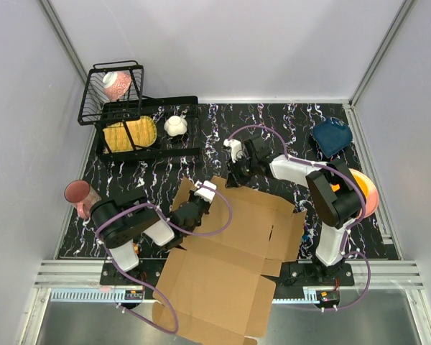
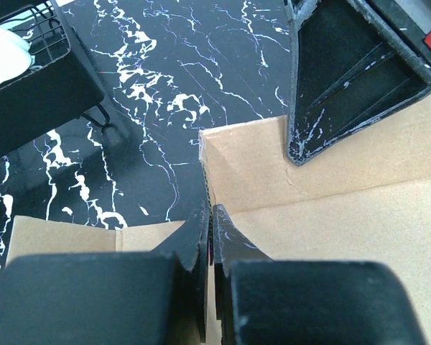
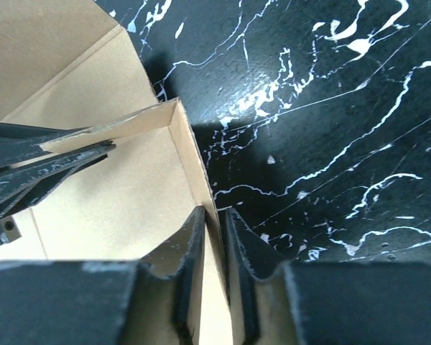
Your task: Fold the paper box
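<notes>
Sprawling across the black marbled table (image 1: 287, 122) and over its near edge, the paper box (image 1: 223, 266) lies mostly flat, long axis near to far. At its far corner the left hand (image 2: 210, 215) pinches one raised wall. The right hand (image 3: 214, 215) straddles the adjoining wall, narrow, and I cannot tell whether it grips.

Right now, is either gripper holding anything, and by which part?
The left gripper is shut on the paper box, pinching an upright flap's edge. The right gripper straddles another upright flap's top edge; whether it grips cannot be told.
</notes>
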Available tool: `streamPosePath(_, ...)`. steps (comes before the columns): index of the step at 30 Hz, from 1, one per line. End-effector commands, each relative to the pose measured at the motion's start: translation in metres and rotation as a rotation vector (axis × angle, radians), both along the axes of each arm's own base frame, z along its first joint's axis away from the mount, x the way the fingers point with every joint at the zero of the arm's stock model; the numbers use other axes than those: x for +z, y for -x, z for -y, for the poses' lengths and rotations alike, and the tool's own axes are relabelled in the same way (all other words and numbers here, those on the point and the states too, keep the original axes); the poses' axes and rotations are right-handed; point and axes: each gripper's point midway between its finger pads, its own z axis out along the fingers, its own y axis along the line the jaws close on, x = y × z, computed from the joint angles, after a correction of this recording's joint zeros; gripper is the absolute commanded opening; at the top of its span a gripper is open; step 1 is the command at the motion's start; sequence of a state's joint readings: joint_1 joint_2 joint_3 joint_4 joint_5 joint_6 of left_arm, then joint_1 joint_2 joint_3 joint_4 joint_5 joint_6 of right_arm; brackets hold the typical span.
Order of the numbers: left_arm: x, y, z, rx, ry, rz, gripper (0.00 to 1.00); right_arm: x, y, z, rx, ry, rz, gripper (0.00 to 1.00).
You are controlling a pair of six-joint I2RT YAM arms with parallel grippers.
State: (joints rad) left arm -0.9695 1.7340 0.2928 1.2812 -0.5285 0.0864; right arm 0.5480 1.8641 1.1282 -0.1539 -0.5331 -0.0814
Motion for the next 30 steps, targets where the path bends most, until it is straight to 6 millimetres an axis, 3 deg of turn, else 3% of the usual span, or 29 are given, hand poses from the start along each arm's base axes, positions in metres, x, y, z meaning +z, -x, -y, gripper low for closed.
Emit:
streamPosePath(1,0.1,-0.01,0.009,0.032,0.35,0.242,0.02,0.007,-0.001,-0.006,0.021,-0.006,0.008,0.12)
streamPosePath(4,0.112,-0.012,-0.003,0.095,0.388,0.256,0.32,0.015,-0.011,0.004,-0.024,0.045,0.062,0.05)
streamPosePath(5,0.116,-0.011,-0.007,0.11,0.389,0.263,0.52,0.016,-0.019,0.012,-0.06,0.09,0.106,0.03)
streamPosePath(6,0.119,-0.011,-0.012,0.138,0.392,0.266,0.59,0.029,-0.023,0.018,-0.081,0.101,0.146,0.01)
streamPosePath(7,0.135,-0.008,-0.017,0.147,0.415,0.288,0.65,0.033,-0.026,0.024,-0.098,0.124,0.174,0.0)
streamPosePath(8,0.132,-0.007,-0.019,0.155,0.381,0.271,0.7,0.037,-0.032,0.033,-0.124,0.17,0.223,0.0)
streamPosePath(9,0.135,-0.007,-0.022,0.17,0.368,0.263,0.72,0.052,-0.034,0.038,-0.14,0.175,0.265,0.0)
streamPosePath(10,0.159,-0.005,-0.024,0.173,0.422,0.276,0.73,0.054,-0.034,0.044,-0.149,0.194,0.284,0.0)
streamPosePath(11,0.144,-0.005,-0.022,0.175,0.344,0.212,0.74,0.058,-0.037,0.051,-0.164,0.22,0.321,0.0)
streamPosePath(12,0.147,-0.004,-0.023,0.183,0.346,0.182,0.75,0.07,-0.038,0.054,-0.174,0.22,0.357,0.0)
streamPosePath(13,0.174,-0.002,-0.024,0.188,0.455,0.165,0.75,0.071,-0.036,0.057,-0.178,0.232,0.373,0.0)
streamPosePath(14,0.152,0.0,-0.025,0.199,0.362,0.078,0.75,0.08,-0.039,0.062,-0.195,0.253,0.426,0.0)
streamPosePath(18,0.167,0.01,-0.037,0.228,0.41,0.0,0.75,0.09,-0.028,0.059,-0.16,0.303,0.55,0.0)
streamPosePath(22,0.157,0.017,-0.052,0.269,0.364,-0.066,0.75,0.081,-0.02,0.066,-0.169,0.406,0.653,0.0)
streamPosePath(26,0.144,0.022,-0.062,0.307,0.317,-0.106,0.75,0.082,-0.014,0.055,-0.182,0.398,0.755,0.0)
streamPosePath(30,0.129,0.023,-0.076,0.37,0.318,-0.179,0.76,0.068,0.003,0.054,-0.16,0.428,0.798,0.0)
